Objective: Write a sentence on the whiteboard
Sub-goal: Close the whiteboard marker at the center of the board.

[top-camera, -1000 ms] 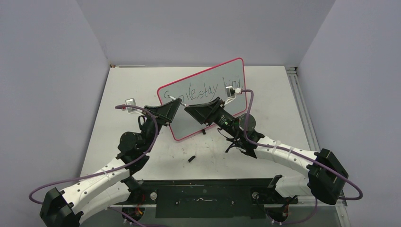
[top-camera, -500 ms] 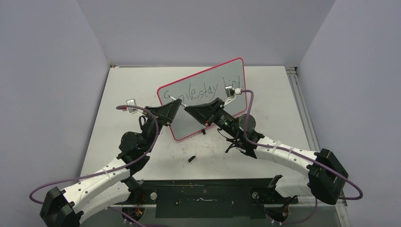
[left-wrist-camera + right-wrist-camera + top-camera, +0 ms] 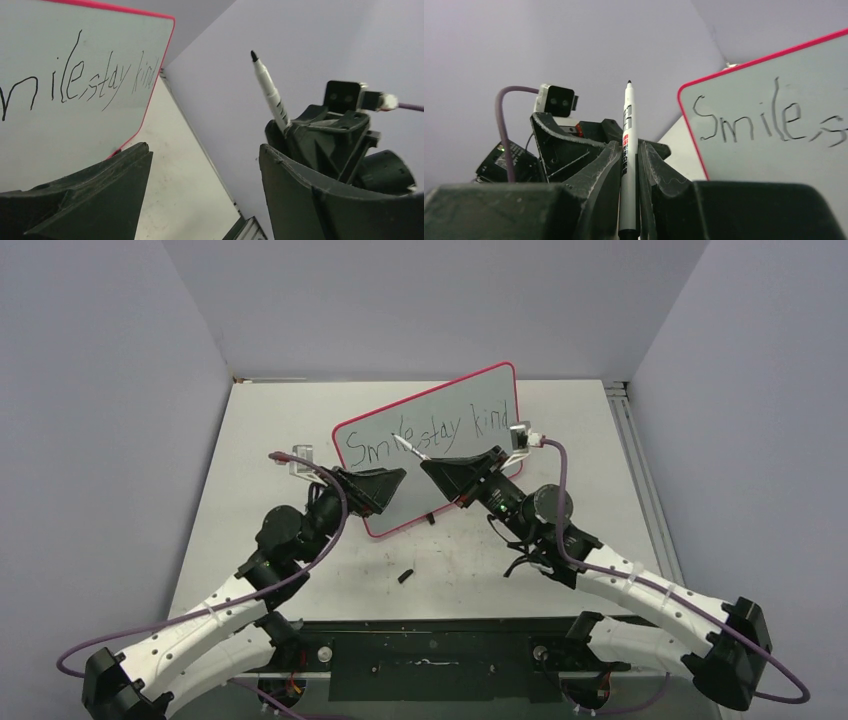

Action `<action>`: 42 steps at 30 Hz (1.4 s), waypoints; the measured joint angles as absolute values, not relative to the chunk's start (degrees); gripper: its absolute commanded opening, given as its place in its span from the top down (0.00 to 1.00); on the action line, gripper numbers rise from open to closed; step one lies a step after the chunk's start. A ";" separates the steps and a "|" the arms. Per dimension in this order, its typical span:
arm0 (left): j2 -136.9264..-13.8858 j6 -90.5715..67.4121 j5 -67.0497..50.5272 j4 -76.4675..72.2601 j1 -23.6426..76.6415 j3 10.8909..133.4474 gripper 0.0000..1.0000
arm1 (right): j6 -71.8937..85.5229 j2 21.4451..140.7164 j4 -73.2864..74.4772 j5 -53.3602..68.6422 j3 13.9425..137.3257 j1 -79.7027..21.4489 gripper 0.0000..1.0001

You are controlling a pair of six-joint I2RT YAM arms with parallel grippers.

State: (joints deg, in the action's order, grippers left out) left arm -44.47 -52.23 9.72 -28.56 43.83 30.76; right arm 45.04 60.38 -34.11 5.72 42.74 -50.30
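Note:
The whiteboard (image 3: 440, 455) stands tilted at the back middle of the table, pink-red rimmed, with "Smile stay kind" written in black on it (image 3: 75, 85) (image 3: 774, 125). My right gripper (image 3: 432, 466) (image 3: 628, 147) is shut on a white marker (image 3: 410, 447) (image 3: 627, 130). The marker's black tip points up, just in front of the writing. My left gripper (image 3: 390, 488) (image 3: 202, 160) is open with nothing between its fingers. It stands just left of the right gripper (image 3: 320, 135) and the marker (image 3: 270, 95), by the board's lower left corner.
A small black cap (image 3: 405, 575) lies on the white tabletop (image 3: 270, 430) in front of the board. Grey walls close in the table on three sides. A metal rail (image 3: 640, 470) runs along the right edge.
Both grippers met at the marker before. The right shut on it, the left opened and let go. The arms drew apart, the right one shifting right and uncovering "Smile".

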 measured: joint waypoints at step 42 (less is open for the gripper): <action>-74.59 -28.60 11.57 11.84 61.04 33.08 0.54 | 21.58 45.84 26.70 -8.25 53.17 -50.17 0.95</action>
State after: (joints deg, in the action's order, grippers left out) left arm -74.59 -28.60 11.57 11.84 61.04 33.08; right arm 21.58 45.84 26.70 -8.25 53.17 -50.17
